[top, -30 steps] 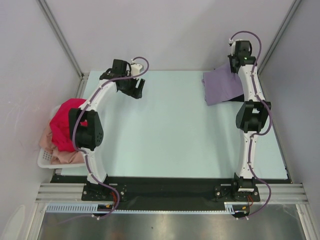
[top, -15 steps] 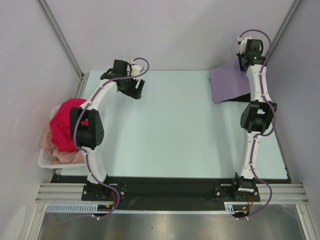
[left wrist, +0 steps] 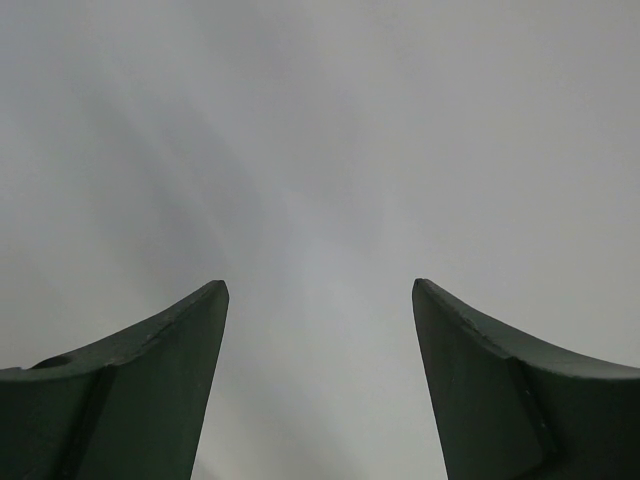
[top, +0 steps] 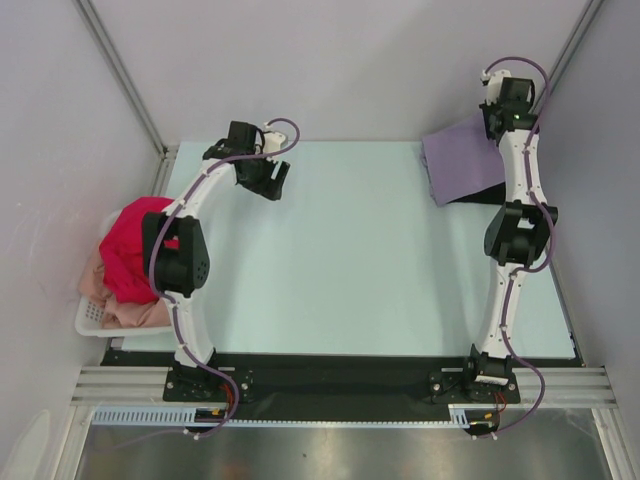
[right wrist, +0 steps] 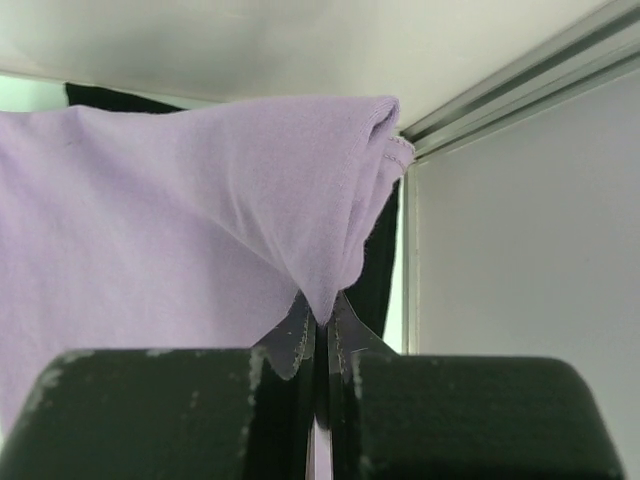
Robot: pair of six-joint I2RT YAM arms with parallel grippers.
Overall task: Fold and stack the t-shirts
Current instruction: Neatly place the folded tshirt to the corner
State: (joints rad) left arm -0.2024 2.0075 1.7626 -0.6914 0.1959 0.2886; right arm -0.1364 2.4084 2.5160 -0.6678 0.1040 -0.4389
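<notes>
Two shirts sit in the basket (top: 88, 322) off the left edge of the desk (top: 340, 270), the magenta shirt (top: 130, 240) heaped on the peach shirt (top: 125, 312). A third, the lavender shirt (top: 458, 168), is at the far right corner, hoisted at its far edge and sloping down toward the desk. The right claw (right wrist: 320, 318) is clenched on a bunched fold of it beside a stitched hem, and the cloth drapes away from the pinch. Something black shows behind it in the wrist view; cloth or shadow, I cannot tell. The left claw (left wrist: 320, 290) is released and empty, above the far left of the desk.

The lavender shirt looks light, thin and limp. From a single pinch it will likely sag and crease and hold no shape of its own. I judge it best taken at two corners or both shoulders, then drawn flat.

Against a second ago, the right arm has swung rightward and farther back, carrying the lavender shirt toward the corner. The left arm has barely stirred, and the basket heap is unchanged.
</notes>
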